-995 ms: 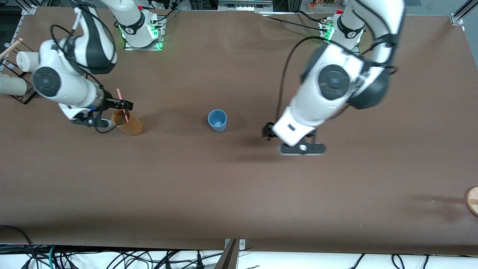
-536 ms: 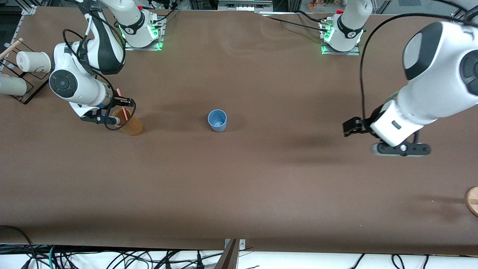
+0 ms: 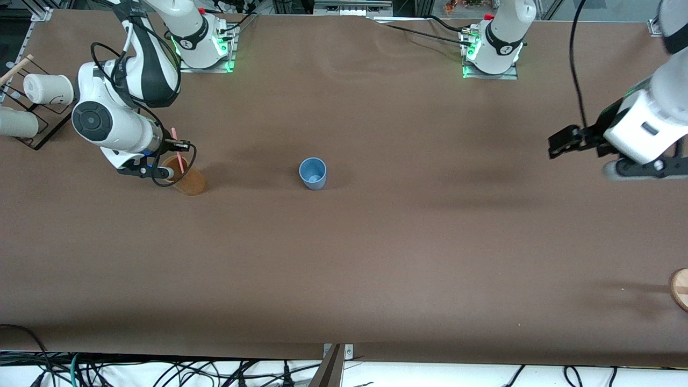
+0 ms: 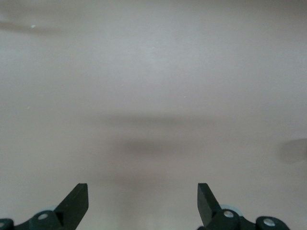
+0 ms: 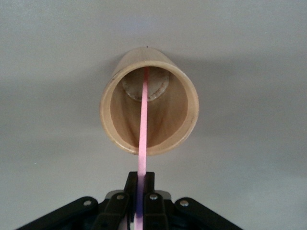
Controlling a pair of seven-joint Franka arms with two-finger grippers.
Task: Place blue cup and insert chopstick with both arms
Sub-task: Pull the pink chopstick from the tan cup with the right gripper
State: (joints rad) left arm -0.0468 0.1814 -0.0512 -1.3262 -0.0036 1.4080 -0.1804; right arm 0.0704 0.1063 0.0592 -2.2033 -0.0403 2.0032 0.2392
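The blue cup (image 3: pixel 313 173) stands upright and empty on the brown table, about midway between the two arms' ends. My right gripper (image 3: pixel 181 145) is shut on the pale-pink chopstick (image 3: pixel 177 156), whose lower end is inside the tan-orange cup (image 3: pixel 184 176). The right wrist view shows the chopstick (image 5: pixel 143 120) reaching down to the tan cup's (image 5: pixel 182 108) bottom, clamped between the fingers (image 5: pixel 149 184). My left gripper (image 3: pixel 559 146) is open and empty in the air over the left arm's end of the table; its fingers (image 4: pixel 76 201) show only bare table.
A black wire rack (image 3: pixel 37 115) with pale cups (image 3: pixel 48 88) stands at the right arm's end of the table. A round wooden object (image 3: pixel 680 289) lies at the table's edge at the left arm's end, nearer the front camera.
My left arm has swung away from beside the blue cup toward its own end of the table and risen. My right gripper moved down and closed on the chopstick, staying over the tan cup.
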